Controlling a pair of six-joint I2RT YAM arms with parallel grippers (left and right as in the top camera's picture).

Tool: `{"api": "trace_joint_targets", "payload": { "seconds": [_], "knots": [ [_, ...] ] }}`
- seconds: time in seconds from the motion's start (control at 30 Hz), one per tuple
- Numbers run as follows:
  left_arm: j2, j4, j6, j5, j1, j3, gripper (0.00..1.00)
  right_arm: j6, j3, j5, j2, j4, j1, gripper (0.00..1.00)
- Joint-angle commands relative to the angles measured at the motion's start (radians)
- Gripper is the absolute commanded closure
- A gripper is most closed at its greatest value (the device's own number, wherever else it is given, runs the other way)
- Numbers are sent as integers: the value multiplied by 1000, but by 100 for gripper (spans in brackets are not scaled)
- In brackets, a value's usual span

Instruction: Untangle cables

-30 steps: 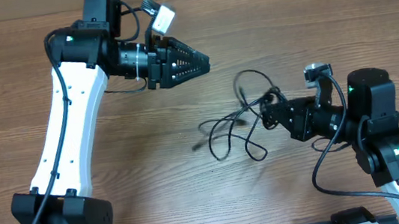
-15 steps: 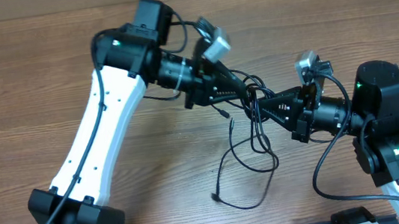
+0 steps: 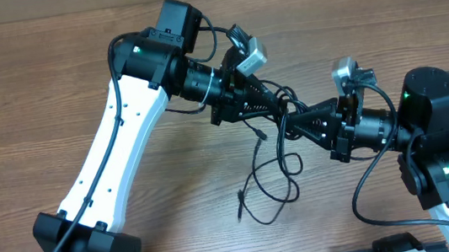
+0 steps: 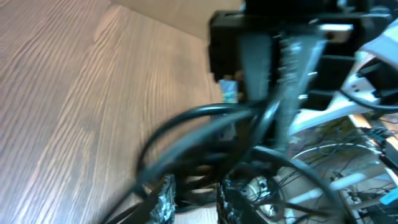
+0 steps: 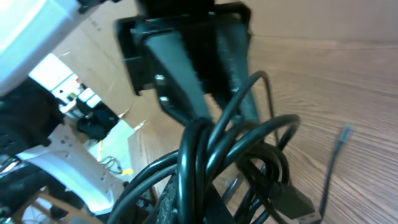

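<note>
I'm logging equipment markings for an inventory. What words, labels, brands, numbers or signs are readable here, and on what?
None readable: the left gripper, the right gripper, the cables and the table show no legible text in any view.
A small coloured patch in the left wrist view: too blurred to read.

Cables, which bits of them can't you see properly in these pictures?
- Overhead: the knot in the cables is hidden where the left gripper and right gripper meet.
- Overhead: the plug tips are too small to tell apart.
- Left wrist: blurred, so it is unclear whether its fingers pinch a cable.
- Right wrist: cables cover its own fingers, and the bottom edge cuts them off.
</note>
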Motion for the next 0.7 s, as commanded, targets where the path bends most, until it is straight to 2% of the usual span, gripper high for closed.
{"api": "trace_joint_targets", "payload": {
  "seconds": [0.0,0.17,0.4,0.57,0.67],
  "knots": [
    [-31,1,31,-79,5,24,77,-1,20,-92,-6,18,-2,96],
    [-31,2,31,-122,5,24,76,2,20,-134,-6,60,-2,96],
    [-31,5,38,-92,4,24,73,110,20,-164,-5,189,-2,96],
    [-31,0,37,-49,4,24,74,124,20,-165,-3,200,-2,96],
    [-31,-13,32,-49,14,24,74,124,20,-165,3,200,-2,89]
  ]
}}
